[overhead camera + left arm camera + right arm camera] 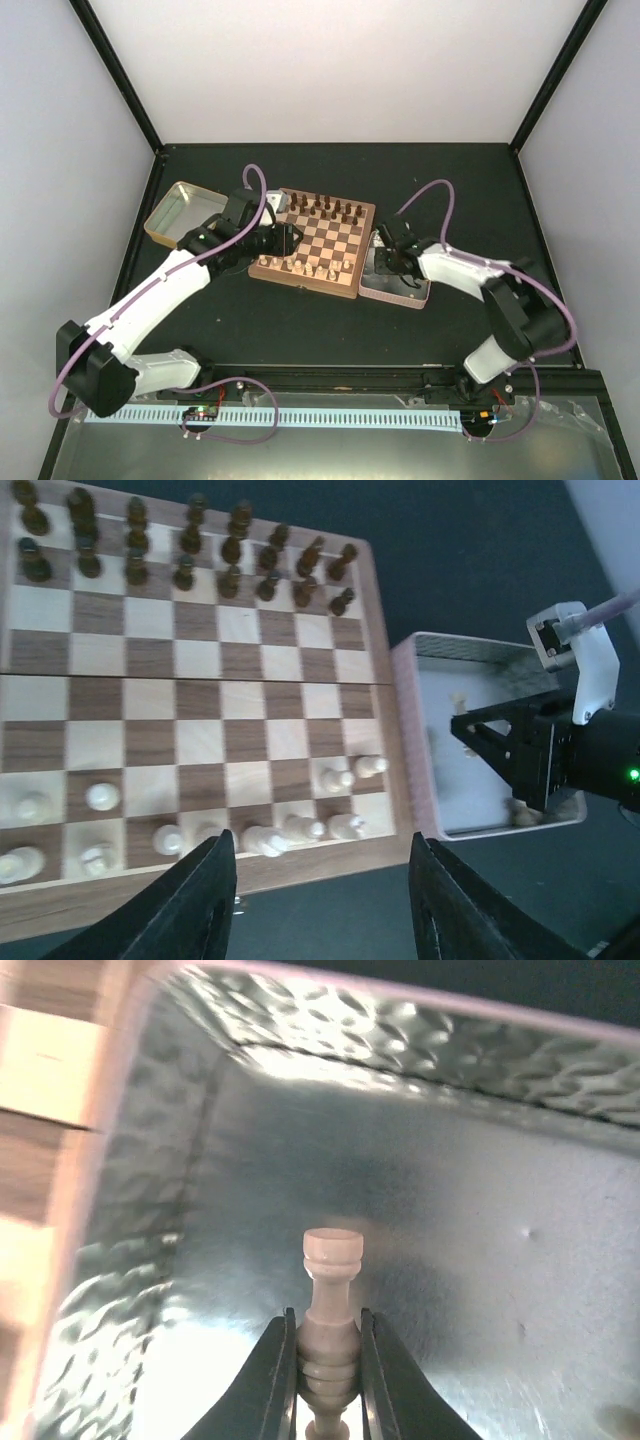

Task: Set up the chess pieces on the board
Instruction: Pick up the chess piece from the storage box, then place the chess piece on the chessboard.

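Observation:
The board (330, 240) lies mid-table; it fills the left wrist view (200, 695). Several light tan chess pieces (300, 828) stand or lie on its two near rows. My left gripper (320, 900) is open and empty, hovering over the board's near edge (287, 241). My right gripper (328, 1360) is shut on a light tan chess piece (331, 1305), gripping its middle, inside the pink-rimmed tin (480, 1210). In the top view the right gripper (386, 262) is down in that tin (420, 296).
Dark brown chessmen (190, 555) fill the board's two far rows. An open metal tin (178, 212) lies left of the board. One or two loose light pieces (459, 700) remain in the right tin (430, 650). Black frame rails border the table.

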Robot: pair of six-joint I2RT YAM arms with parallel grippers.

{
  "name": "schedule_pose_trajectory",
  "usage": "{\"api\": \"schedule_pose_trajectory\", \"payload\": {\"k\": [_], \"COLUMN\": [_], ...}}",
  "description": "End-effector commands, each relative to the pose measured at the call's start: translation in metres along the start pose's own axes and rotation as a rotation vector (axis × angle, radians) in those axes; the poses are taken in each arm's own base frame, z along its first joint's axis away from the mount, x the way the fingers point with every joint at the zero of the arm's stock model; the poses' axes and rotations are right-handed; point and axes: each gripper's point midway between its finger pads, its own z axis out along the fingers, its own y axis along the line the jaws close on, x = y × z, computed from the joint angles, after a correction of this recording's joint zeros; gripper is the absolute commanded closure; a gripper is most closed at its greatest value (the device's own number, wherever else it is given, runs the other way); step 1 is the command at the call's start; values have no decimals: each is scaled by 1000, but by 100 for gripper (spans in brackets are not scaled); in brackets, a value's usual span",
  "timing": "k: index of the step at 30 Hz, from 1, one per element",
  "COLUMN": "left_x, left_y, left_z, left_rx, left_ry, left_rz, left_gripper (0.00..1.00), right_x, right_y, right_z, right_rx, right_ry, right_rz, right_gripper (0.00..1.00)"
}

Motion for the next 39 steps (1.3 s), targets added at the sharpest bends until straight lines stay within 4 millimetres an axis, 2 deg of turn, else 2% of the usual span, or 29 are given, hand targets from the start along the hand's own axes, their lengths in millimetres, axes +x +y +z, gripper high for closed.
{"api": "schedule_pose_trajectory", "payload": {"k": [1,5,9,12,15,20,27,37,39], "left_x": [-19,-21,-23,-22,-17,-15,-10,2,4], "left_y": [-42,-80,-112,-122,-128,-139,-140,-141,-142], "left_z": [-16,-24,-33,-31,-22,-21,-17,-15,-15], "left_rx": [243,465,637,682,725,786,788,792,796], "left_ry": [-93,-84,-12,56,129,172,210,252,256], "left_rz": [-2,19,28,6,-29,-49,-49,-33,-29], "left_gripper": [48,41,35,34,35,39,58,72,78], "right_x": [-44,-48,-30,-21,-12,-6,-8,-14,-15], "right_y": [34,76,116,128,132,135,136,137,137], "right_z": [-58,-114,-172,-207,-227,-237,-236,-235,-234], "right_rx": [-230,-515,-848,-1002,-1080,-1123,-1113,-1092,-1089], "right_ry": [-270,-369,-387,-447,-472,-471,-459,-445,-442], "right_rz": [-96,-244,-383,-462,-529,-579,-580,-561,-555], "right_gripper": [93,93,93,92,92,92,91,90,90]}}
